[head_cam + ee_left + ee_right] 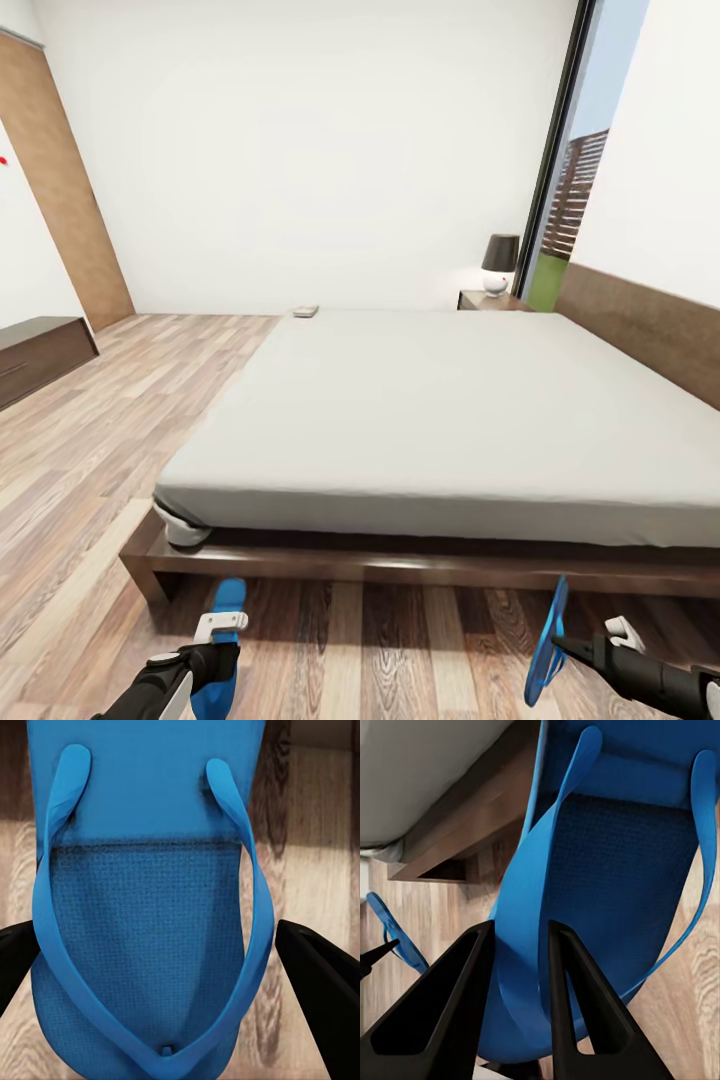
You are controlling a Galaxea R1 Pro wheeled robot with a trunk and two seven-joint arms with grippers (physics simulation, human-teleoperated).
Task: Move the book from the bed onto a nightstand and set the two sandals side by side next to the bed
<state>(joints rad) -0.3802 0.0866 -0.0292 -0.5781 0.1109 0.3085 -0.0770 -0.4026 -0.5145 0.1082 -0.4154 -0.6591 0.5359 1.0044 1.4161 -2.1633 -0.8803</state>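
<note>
- The head view takes in the large low bed [450, 410] with its dark brown wood frame and plain light grey mattress cover. On its far left corner lies a small thin object [306, 311], too small to identify. A small dark brown nightstand [490, 300] stands at the far right, carrying a white lamp with a dark shade [500, 263].
- A low dark bench [40, 355] stands along the left wall on the wood-plank floor [110, 430].
- The left gripper [169, 967] has its black fingers [319, 982] spread wide on either side of a bright blue flat flip-flop [150, 870], which it holds above the floor just near the bed's near edge.
- The right gripper [517, 967] pinches the side strap of the second blue flip-flop [615, 870], held on edge above the floor at the near right.
</note>
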